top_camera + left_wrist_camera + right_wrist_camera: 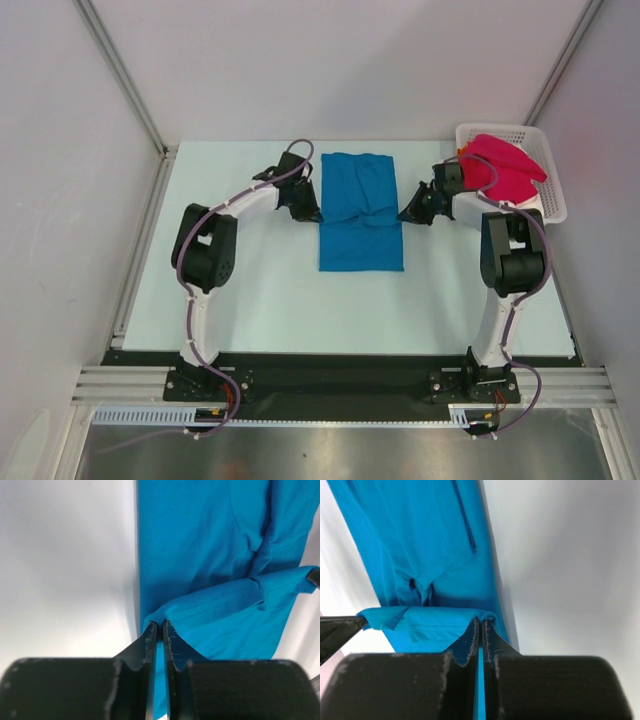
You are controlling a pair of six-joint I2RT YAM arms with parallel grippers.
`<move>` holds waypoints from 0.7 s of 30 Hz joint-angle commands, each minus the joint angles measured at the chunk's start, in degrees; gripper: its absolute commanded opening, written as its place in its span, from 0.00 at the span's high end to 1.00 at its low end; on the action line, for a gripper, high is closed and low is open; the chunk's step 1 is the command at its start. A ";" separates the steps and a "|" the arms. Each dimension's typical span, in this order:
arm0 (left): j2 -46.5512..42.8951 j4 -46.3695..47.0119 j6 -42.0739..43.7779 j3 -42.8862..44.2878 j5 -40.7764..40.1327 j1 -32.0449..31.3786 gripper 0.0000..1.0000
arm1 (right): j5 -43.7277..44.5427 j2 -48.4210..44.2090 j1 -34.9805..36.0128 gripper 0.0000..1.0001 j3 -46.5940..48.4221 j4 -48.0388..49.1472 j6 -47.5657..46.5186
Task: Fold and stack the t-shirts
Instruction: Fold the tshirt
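While both arms reach inward, the left gripper (313, 213) and right gripper (405, 215) sit at opposite side edges of the blue t-shirt (361, 210), about halfway along it. The shirt lies mid-table on the white table (270, 300), folded to a long narrow rectangle running far to near, with creases bunched across the middle between the two grippers. Left wrist view: fingers almost together, only a thin slit, with a raised hem of blue cloth pinched at the tips. Right wrist view: fingers pressed close, a sliver of blue in the gap, hem edge raised to the tips. The lifted hem spans from one gripper to the other, and the rest of the shirt is flat on the table. The crimson-pink t-shirt (505, 165) is heaped in the white lattice basket (553, 200) at the far right corner, beside the right arm and apart from the blue one.
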 commanded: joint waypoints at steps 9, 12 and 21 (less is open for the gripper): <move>-16.48 -3.01 3.19 -7.74 -12.16 1.32 0.50 | 10.15 -6.85 -0.16 0.56 6.45 -6.97 -7.48; -24.57 -0.47 2.23 -15.91 -10.05 1.14 0.50 | 14.20 -11.95 3.17 0.51 3.38 -8.63 -9.50; -44.09 4.46 -1.99 -37.19 -7.32 -5.71 0.51 | 30.01 -15.57 22.23 0.50 -7.27 0.13 -7.57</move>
